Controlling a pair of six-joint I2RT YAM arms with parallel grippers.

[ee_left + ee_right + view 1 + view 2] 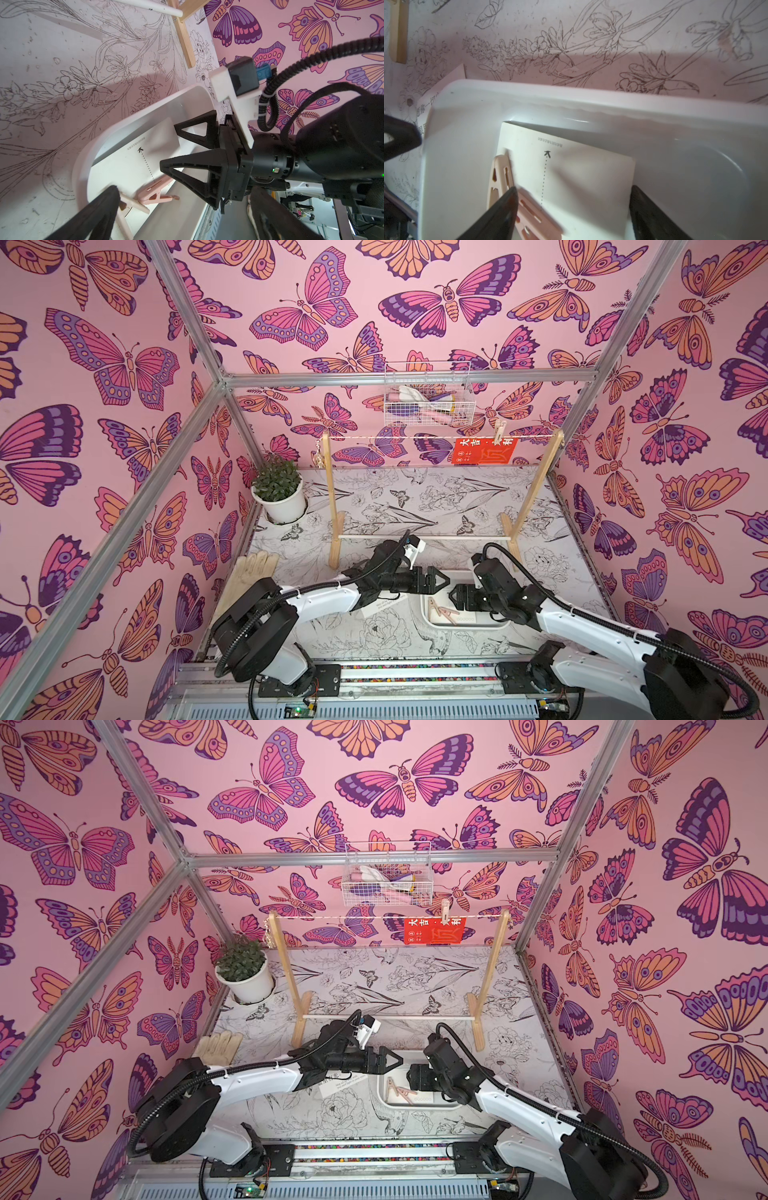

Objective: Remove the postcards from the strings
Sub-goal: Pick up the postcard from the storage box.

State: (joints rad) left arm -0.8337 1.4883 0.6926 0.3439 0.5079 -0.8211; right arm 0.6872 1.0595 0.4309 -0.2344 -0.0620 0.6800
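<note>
While clothespins (504, 176) lie in it, the tray (571, 104) holds a postcard (581, 176).

Bright pink-tinted light; barrel distortion at top-view edges; soft shadows across the tray (571, 99); wrist-view foregrounds blurred.

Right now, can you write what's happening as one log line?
red postcard: clipped on string | white postcard: in tray with two clothespins | left gripper: open, empty | right gripper: open, empty, above tray

both top views look steeply down on the whole scene; both wrist views, close in, share the tray (80, 176) (571, 99)
</note>
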